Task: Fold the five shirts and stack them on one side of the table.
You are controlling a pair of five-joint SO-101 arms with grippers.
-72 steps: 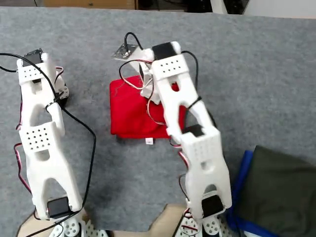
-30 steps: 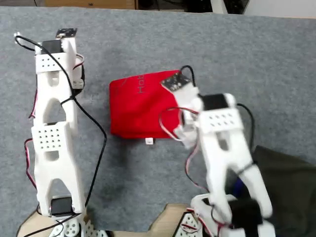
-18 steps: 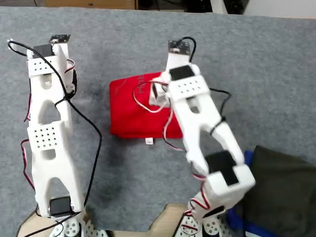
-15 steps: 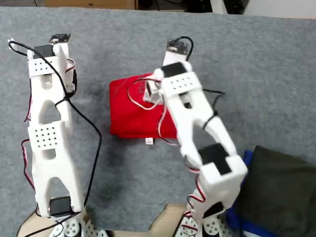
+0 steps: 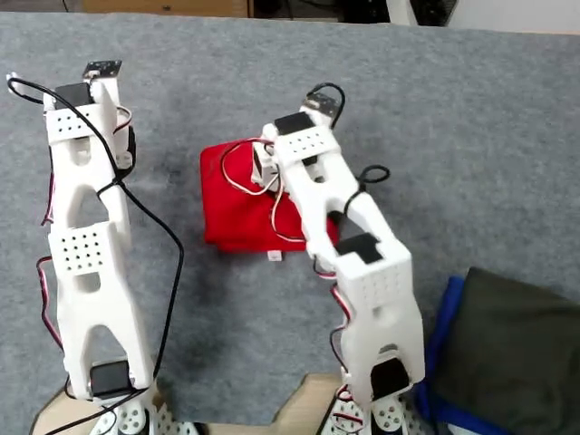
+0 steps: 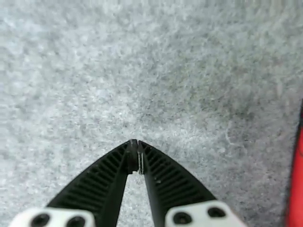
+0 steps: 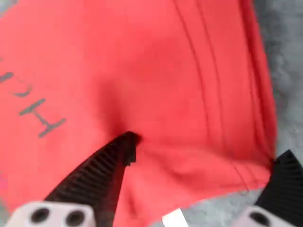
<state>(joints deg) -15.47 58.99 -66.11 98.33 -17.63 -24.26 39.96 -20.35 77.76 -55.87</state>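
- High view: grey worktop, with a folded stack at its near right corner.
- Red shirt: folded, mid-worktop, well apart from the stack.
- Right end effector: released, lowered astride the shirt's near right edge — transfer to the stack probably pending.
- Left end effector: clenched, empty.

Under the left pincer lies grey felt. Well beyond it, past the felt's far edge, run a wooden strip and dark clutter; well behind, a pale board.
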